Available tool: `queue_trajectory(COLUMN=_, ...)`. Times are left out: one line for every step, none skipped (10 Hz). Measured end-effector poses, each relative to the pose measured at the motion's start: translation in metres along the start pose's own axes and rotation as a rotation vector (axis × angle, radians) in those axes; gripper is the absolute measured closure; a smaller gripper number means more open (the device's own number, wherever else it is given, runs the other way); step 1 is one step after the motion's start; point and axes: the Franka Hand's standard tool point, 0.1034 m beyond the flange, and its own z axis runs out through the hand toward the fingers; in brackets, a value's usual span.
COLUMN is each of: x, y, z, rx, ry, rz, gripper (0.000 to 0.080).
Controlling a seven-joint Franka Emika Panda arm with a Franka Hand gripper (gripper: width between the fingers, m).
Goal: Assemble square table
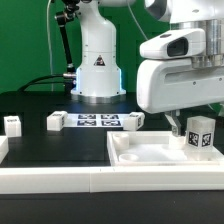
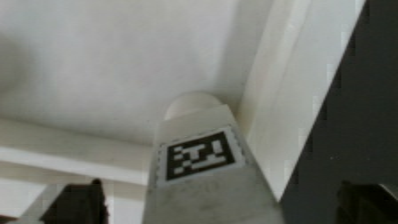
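While hanging low over the square table's top (image 1: 150, 157), spreading the gripper (image 2: 217, 208) most of the way and clasping nothing. Straddling one upright peg leg (image 2: 201, 150), with a dark fingertip (image 2: 75, 203) flanking it on each side and a plain gap showing between leg and finger both ways, so touching neither. Looking along that leg's face in the wrist view, reading a black-and-white tag on it below the rounded tip. Placing the same leg, in the exterior view, inside the raised rim toward the exterior view's right, just beside the white hand; probably standing on the tray floor, though hiding its foot behind the rim. Finding the top itself lying flat on the black table (image 1: 40, 140), at the front and toward the exterior view's right. Moving outward, spotting a second leg (image 1: 133, 120) just behind the top's far edge, then the marker board (image 1: 97, 120) beside it, a third leg (image 1: 57, 121) at the board's other end, and a fourth leg (image 1: 12, 124) well off toward the exterior view's left. Noting a long white rail (image 1: 60, 182) running across the very front, and the arm's white base (image 1: 97, 65) rising behind the marker board.
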Motion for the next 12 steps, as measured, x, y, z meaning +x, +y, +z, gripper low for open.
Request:
queue_trajectory(x=0.0003, y=0.0009, z=-0.0004, rx=-0.002, ry=0.0, rz=-0.055, gripper=0.015)
queue_trajectory(x=0.0011, y=0.0016, z=-0.0012, rx=-0.007, ry=0.0, rz=-0.086, gripper=0.0184)
queue_trajectory(x=0.0011, y=0.0017, z=-0.0012, rx=-0.007, ry=0.0, rz=-0.082, gripper=0.0319)
queue_trajectory(x=0.0007, y=0.0017, z=-0.0008, rx=-0.007, ry=-0.001, rz=-0.082, gripper=0.0319)
queue_trajectory(x=0.0008, y=0.0018, z=-0.0008, rx=-0.007, ry=-0.001, rz=-0.081, gripper=0.0515)
queue_trajectory(x=0.0008, y=0.0019, z=-0.0008, rx=-0.007, ry=-0.001, rz=-0.067, gripper=0.0515)
queue_trajectory(x=0.0008, y=0.0019, z=-0.0008, rx=-0.007, ry=0.0, rz=-0.051, gripper=0.0511)
queue_trajectory(x=0.0008, y=0.0018, z=-0.0009, rx=-0.006, ry=0.0, rz=-0.009, gripper=0.0511)
queue_trajectory(x=0.0009, y=0.0019, z=-0.0009, rx=-0.006, ry=0.001, rz=0.086, gripper=0.0511)
queue_trajectory(x=0.001, y=0.0019, z=-0.001, rx=-0.006, ry=0.002, rz=0.146, gripper=0.0511)
queue_trajectory(x=0.0012, y=0.0017, z=-0.001, rx=-0.005, ry=0.004, rz=0.193, gripper=0.0511)
queue_trajectory(x=0.0005, y=0.0016, z=-0.001, rx=-0.003, ry=0.012, rz=0.344, gripper=0.0511)
